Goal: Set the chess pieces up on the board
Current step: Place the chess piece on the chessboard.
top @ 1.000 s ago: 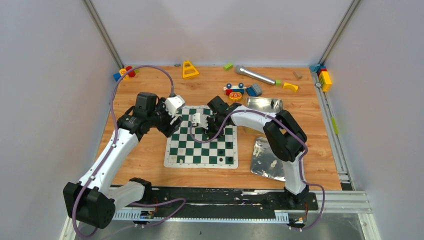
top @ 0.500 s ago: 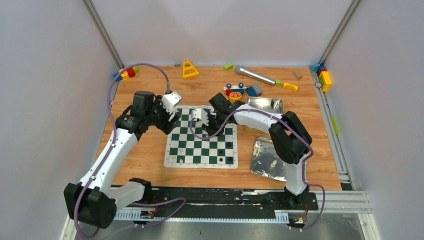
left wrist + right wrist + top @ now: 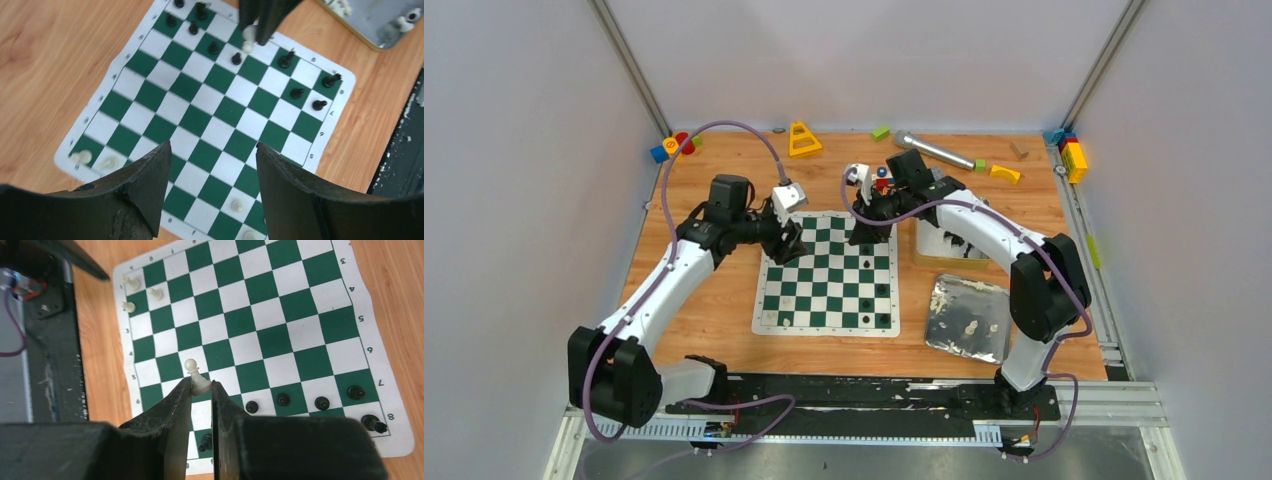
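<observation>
The green-and-white board (image 3: 824,292) lies at the table's middle. In the right wrist view my right gripper (image 3: 201,385) is shut on a cream-white pawn (image 3: 194,375), held above the board (image 3: 260,315) near the row of black pieces (image 3: 283,399). From above, the right gripper (image 3: 869,233) hangs over the board's far edge. My left gripper (image 3: 212,150) stands open with nothing between its fingers, above the board (image 3: 200,120); overhead the left gripper (image 3: 786,246) is over the far left corner. White pieces (image 3: 131,282) stand at the near corner.
A silver tin (image 3: 969,318) holding white pieces lies right of the board, and a second tin (image 3: 944,243) sits partly under the right arm. A yellow triangular block, a microphone (image 3: 934,150) and coloured blocks (image 3: 1074,155) line the back edge.
The right gripper has risen and drawn back toward the board's far edge with the pawn. The left gripper has swung right over the board's far left corner, its jaws a little narrower.
</observation>
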Motion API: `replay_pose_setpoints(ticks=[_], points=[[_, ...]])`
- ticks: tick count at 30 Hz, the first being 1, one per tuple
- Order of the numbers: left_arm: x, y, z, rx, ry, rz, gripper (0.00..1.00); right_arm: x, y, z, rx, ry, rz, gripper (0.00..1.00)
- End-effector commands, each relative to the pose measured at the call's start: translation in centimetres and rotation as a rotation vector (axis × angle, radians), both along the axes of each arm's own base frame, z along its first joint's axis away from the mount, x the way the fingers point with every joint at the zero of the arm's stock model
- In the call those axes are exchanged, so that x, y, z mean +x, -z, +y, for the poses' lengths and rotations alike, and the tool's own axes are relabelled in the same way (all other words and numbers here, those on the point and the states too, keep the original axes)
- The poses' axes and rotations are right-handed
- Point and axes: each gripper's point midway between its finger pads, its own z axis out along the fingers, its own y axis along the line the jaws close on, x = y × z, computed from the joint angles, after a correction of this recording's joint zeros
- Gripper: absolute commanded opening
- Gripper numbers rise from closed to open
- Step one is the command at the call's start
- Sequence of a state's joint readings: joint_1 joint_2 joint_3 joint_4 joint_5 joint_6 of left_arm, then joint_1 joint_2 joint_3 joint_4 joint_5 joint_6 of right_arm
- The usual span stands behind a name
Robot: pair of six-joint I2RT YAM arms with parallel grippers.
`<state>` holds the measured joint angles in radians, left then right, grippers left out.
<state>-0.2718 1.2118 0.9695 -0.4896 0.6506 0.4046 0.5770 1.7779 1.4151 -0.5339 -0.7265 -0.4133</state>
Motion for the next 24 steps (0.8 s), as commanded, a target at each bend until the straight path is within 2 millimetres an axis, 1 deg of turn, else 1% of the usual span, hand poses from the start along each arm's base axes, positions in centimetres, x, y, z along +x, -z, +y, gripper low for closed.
replay_pose_setpoints(ticks=[1, 6, 12, 17, 24], points=[[-0.5, -3.7, -4.4, -0.094, 0.259, -0.183, 0.69, -0.8, -5.7, 0.8, 0.191, -0.024, 0.102, 0.06], [-0.7, -4.0, -6.7, -0.035, 0.415, -0.325, 0.65, -1.8, -6.6, 0.8, 0.239, -0.059, 0.17, 0.06], [-0.7, -3.7, -8.4, 0.017, 0.509, -0.416, 0.6, -2.7, -6.7, 0.8, 0.262, -0.089, 0.222, 0.06], [-1.1, -3.2, -9.0, 0.051, 0.55, -0.448, 0.55, -2.8, -6.6, 0.8, 0.27, -0.097, 0.249, 0.06], [-0.5, -3.8, -9.3, 0.063, 0.541, -0.473, 0.49, -2.9, -6.4, 0.8, 0.27, -0.099, 0.262, 0.06]])
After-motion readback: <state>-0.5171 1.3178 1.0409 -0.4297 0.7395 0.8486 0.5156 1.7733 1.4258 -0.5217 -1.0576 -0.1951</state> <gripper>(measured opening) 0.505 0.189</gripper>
